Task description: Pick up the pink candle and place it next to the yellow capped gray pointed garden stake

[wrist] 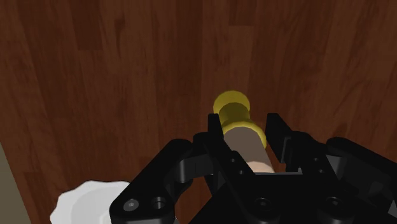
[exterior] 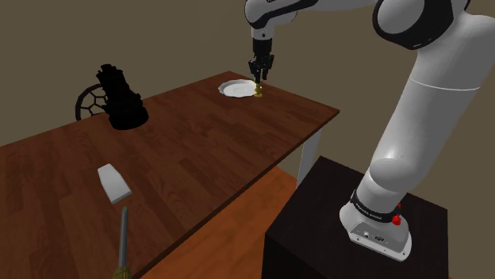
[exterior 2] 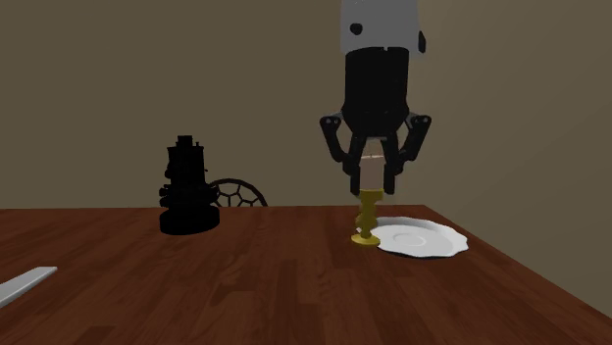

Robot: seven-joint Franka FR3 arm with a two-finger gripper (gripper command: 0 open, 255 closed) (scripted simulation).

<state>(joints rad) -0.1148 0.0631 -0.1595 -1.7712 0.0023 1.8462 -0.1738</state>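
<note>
Two fingers of the gripper (exterior 2: pixel 373 184) are closed in on the candle (exterior 2: pixel 368 209). In the wrist view the black pads sit against both sides of its pale pinkish shaft (wrist: pixel 247 141), so it is gripped, not just straddled. The jaws are open only as wide as the candle.

Candle is upright, with a gold turned base. In the second exterior view the base looks to be on the table (exterior 2: pixel 245 289), just beside the white plate (exterior 2: pixel 424 239), at the plate's edge. Probably touching the rim, but I can't confirm contact from this angle. The shoulder view agrees: gripper (exterior: pixel 260 74) points straight down over the candle (exterior: pixel 259 92) at the plate's (exterior: pixel 235 88) stand-side rim.

Everything else, placed from the plate:
- Garden stake (exterior: pixel 123 236): well apart, at the far opposite end of the table (exterior: pixel 198 150). It lies flat, grey shaft with a yellow end at the table edge.
- Light grey block (exterior: pixel 113 182): also well apart, just beside the stake's shaft end.
- Black lantern-like object (exterior: pixel 119 100): well apart along the table's back edge, with a round wire chair back (exterior: pixel 87 101) just behind it.

The wrist view shows the plate (wrist: pixel 83 202) beside the gripper (wrist: pixel 245 127), on dark wood.
</note>
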